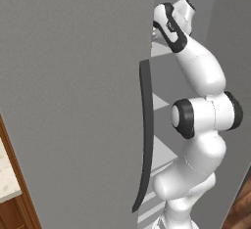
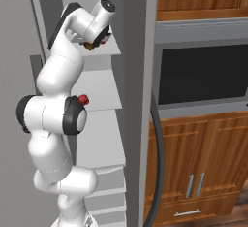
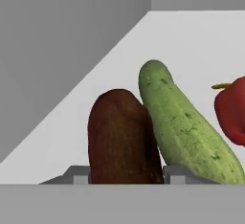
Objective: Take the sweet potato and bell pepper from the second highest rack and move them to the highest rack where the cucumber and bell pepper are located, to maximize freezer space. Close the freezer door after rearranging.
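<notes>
A: Left base view?
B: Arm reaches past the freezer door [image 1: 73,101] into the freezer [image 1: 230,37].
A: Right base?
B: Gripper [image 2: 92,44] at the top shelf [image 2: 114,49].
A: Hand view?
B: Jaws pinch the sweet potato [image 3: 122,137], touching the cucumber [image 3: 186,132]; red bell pepper [image 3: 232,110] just beside

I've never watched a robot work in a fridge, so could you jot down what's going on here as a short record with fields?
Place: inside the freezer, on a pale shelf
Tool: shut on the sweet potato
Beside it: cucumber, touching the sweet potato
Further along: red bell pepper, partly cut off by the picture's edge
Freezer door: open
Lower shelf: small red thing, too hidden to name
</notes>
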Controlling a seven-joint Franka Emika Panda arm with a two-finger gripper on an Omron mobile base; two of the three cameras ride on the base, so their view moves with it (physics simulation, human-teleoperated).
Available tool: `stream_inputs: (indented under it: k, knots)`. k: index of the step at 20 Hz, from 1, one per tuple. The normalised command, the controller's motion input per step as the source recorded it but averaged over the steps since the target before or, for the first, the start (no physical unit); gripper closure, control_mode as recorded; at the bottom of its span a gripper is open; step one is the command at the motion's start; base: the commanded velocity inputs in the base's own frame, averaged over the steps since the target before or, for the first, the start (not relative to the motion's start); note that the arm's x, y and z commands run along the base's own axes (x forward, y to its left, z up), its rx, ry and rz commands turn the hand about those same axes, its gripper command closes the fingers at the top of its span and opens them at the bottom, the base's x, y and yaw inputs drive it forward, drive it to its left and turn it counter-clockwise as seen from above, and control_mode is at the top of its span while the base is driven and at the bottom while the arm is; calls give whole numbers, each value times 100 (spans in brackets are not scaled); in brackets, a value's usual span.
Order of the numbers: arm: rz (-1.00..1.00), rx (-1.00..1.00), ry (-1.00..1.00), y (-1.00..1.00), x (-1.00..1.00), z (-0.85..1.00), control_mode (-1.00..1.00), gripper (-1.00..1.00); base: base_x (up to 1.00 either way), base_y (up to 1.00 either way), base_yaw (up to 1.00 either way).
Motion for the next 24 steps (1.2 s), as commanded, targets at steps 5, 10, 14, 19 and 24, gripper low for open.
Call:
stream_inputs:
  k: [5, 10, 14, 19, 24]
  knots:
    - [12, -2, 0, 12, 40, -22, -100, 100, 0, 0, 0]
    - [12, -1, 0, 14, 40, -23, -100, 100, 0, 0, 0]
    - [11, -5, 0, 21, 41, -31, -100, -100, 0, 0, 0]
    - [5, -3, 0, 10, 14, -23, -100, -100, 0, 0, 0]
    - [0, 0, 0, 0, -15, -6, -100, -100, 0, 0, 0]
